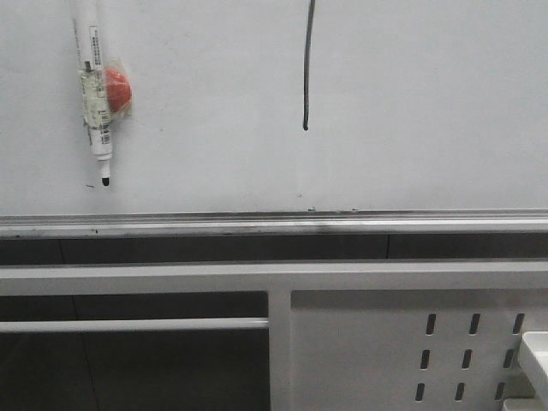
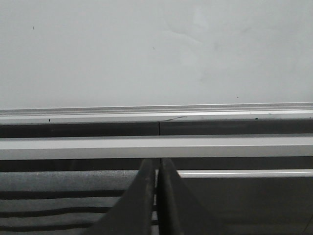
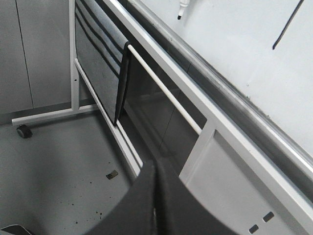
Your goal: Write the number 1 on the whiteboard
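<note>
The whiteboard point(image 1: 411, 103) fills the upper front view, with a silver rail point(image 1: 274, 224) along its lower edge. The number 1 point(image 1: 307, 68) is a thin black nearly vertical stroke at the board's upper middle; it also shows in the right wrist view point(image 3: 287, 25). A white black-tipped marker pen point(image 1: 94, 94) hangs on the board at upper left, beside a red blob; its tip shows in the right wrist view point(image 3: 182, 9). My left gripper point(image 2: 156, 169) is shut and empty, below the rail. My right gripper point(image 3: 155, 171) is shut and empty, low by the stand. Neither gripper shows in the front view.
Below the rail runs a white metal frame with a crossbar point(image 1: 137, 324) and a white panel with slotted holes point(image 1: 467, 358). In the right wrist view a dark cloth point(image 3: 100, 58) hangs on the bar, and a castor point(image 3: 23, 131) stands on the grey floor.
</note>
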{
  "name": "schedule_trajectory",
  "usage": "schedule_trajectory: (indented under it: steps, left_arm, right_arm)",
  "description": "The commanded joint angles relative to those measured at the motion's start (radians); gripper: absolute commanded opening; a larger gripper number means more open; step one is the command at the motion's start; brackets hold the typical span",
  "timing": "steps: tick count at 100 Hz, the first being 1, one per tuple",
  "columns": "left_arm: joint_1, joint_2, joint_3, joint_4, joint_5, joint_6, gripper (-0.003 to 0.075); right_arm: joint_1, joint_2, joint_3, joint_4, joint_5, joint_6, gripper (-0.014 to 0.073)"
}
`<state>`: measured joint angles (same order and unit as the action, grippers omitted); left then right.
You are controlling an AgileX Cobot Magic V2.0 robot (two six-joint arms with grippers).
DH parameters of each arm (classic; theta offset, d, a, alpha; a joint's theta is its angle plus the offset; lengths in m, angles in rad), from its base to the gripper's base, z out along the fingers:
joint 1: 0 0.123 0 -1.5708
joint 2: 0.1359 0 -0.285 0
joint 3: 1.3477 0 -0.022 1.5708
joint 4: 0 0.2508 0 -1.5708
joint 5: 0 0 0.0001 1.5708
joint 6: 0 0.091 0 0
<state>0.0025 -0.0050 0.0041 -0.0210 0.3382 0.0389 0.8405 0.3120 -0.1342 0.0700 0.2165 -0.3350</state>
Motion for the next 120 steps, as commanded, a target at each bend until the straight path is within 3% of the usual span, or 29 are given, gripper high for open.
schedule_trajectory:
  steps: [1, 78, 89, 102, 120]
  left_arm:
    - [-0.008, -0.023, 0.035, -0.010, -0.065, 0.004, -0.0020]
    - [-0.008, -0.023, 0.035, -0.010, -0.065, 0.004, -0.0020]
    - [-0.008, -0.023, 0.035, -0.010, -0.065, 0.004, -0.0020]
    - [-0.008, -0.023, 0.035, -0.010, -0.065, 0.004, -0.0020]
    - [-0.008, -0.023, 0.035, -0.010, -0.065, 0.004, -0.0020]
  right_arm:
    - [0.002, 0.007, -0.025, -0.001, -0.076, -0.005, -0.0059]
    - [0.002, 0.005, -0.002, 0.016, -0.081, -0.005, -0.0059]
    - [-0.004, -0.063, 0.000, 0.021, -0.083, -0.005, -0.0059]
    - [-0.076, -0.196, 0.011, 0.021, -0.113, -0.005, -0.0059]
    - [-0.319, -0.309, 0.051, 0.040, -0.170, -0.005, -0.0059]
